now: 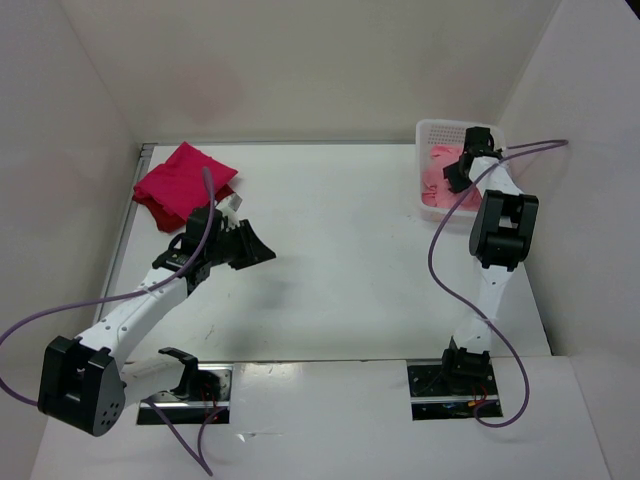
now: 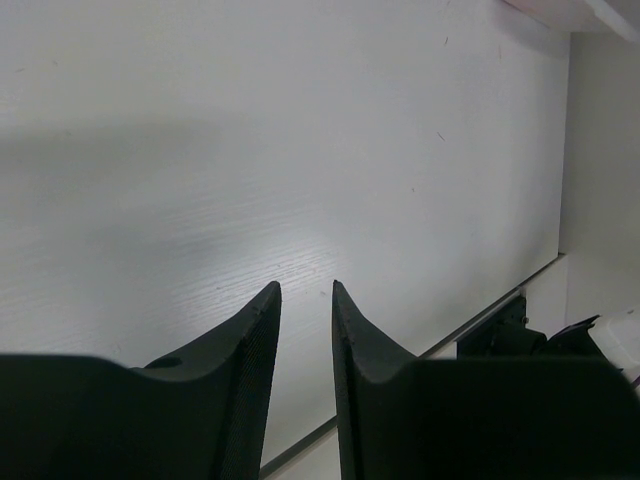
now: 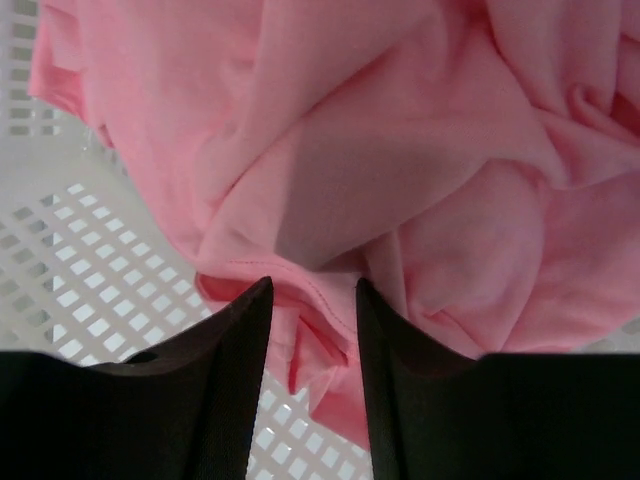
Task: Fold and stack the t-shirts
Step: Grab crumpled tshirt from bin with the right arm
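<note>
A bright crimson t-shirt [image 1: 185, 178] lies folded at the table's far left, with a darker red edge [image 1: 160, 215] showing under it. The salmon pink t-shirt [image 1: 437, 182] lies crumpled in the white perforated basket [image 1: 440, 130] at the far right. My right gripper [image 1: 456, 178] is down in the basket. In the right wrist view it [image 3: 310, 283] is open, and its jaws straddle a hemmed fold of the pink shirt [image 3: 400, 150]. My left gripper [image 1: 262, 250] hovers just right of the red stack. In the left wrist view it [image 2: 305, 286] is slightly open and empty over bare table.
The basket's perforated floor [image 3: 60, 270] shows to the left of the pink cloth. White walls enclose the table on three sides. Purple cables [image 1: 440, 250] trail from both arms. The right arm's base mount [image 2: 520, 335] shows at the table's near edge.
</note>
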### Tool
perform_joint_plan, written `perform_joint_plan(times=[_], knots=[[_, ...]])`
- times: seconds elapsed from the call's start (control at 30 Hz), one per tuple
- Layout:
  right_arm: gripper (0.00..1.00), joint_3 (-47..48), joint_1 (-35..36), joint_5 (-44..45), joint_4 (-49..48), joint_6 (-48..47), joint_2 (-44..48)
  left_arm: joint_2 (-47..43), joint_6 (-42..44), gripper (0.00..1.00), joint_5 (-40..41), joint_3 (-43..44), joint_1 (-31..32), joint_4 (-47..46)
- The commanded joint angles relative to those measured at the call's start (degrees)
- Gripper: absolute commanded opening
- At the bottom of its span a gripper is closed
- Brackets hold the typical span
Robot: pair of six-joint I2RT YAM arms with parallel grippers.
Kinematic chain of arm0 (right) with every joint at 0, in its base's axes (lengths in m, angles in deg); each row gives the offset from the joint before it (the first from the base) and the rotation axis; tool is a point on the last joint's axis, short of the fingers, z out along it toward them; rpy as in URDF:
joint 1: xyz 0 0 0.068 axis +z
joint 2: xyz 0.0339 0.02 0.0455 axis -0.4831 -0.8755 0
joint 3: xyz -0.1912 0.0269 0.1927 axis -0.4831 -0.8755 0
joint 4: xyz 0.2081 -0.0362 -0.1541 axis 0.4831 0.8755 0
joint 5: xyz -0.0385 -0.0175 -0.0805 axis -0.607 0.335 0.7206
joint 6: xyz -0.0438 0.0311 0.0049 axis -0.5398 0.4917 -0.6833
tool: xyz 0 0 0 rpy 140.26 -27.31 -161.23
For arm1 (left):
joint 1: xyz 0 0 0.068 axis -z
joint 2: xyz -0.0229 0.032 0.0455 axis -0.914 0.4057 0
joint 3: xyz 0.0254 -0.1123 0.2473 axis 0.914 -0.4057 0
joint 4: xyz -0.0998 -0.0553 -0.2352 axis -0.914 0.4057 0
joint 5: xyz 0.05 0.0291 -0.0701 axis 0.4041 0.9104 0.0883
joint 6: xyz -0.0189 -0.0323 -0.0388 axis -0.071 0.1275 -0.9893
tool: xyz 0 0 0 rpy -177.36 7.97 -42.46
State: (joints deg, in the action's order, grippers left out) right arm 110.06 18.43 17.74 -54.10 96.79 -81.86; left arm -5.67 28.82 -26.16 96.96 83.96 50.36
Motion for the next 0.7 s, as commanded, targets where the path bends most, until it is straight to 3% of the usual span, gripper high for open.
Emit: perform_joint_plan(times=[0.0, 0.1, 0.17, 0.23, 0.27, 0.33, 0.57, 0.67], knots=[[0.45, -1.47, 0.18, 2.23, -2.02, 4.49, 0.08, -1.28, 0.25, 0.35, 0.13, 1.15, 0.22, -0.35], [0.25, -2.09, 0.88, 2.92, -2.64, 5.03, 0.08, -1.28, 0.25, 0.35, 0.13, 1.15, 0.22, -0.35], [0.25, -2.09, 0.88, 3.54, -2.64, 5.55, 0.08, -1.28, 0.25, 0.35, 0.13, 1.15, 0.22, -0.35], [0.32, -0.95, 1.4, 3.55, -2.11, 6.16, -0.54, -1.28, -0.28, 0.35, 0.13, 1.15, 0.22, -0.35], [0.46, 0.45, 1.41, 4.16, -0.02, 6.17, -1.23, -1.28, -0.28, 0.35, 0.13, 1.15, 0.22, -0.35], [0.58, 0.99, 2.02, 5.3, 0.79, 6.17, -1.94, -1.28, -0.28, 0.35, 0.13, 1.15, 0.22, -0.35], [0.55, -7.78, 6.32, 4.16, -2.19, 9.59, 1.21, -4.09, -0.81, 0.35, 0.13, 1.15, 0.22, -0.35], [0.5, -7.11, 7.47, 4.87, -1.95, 9.6, 0.09, -4.09, -0.19, 0.35, 0.13, 1.68, 0.22, 0.18]])
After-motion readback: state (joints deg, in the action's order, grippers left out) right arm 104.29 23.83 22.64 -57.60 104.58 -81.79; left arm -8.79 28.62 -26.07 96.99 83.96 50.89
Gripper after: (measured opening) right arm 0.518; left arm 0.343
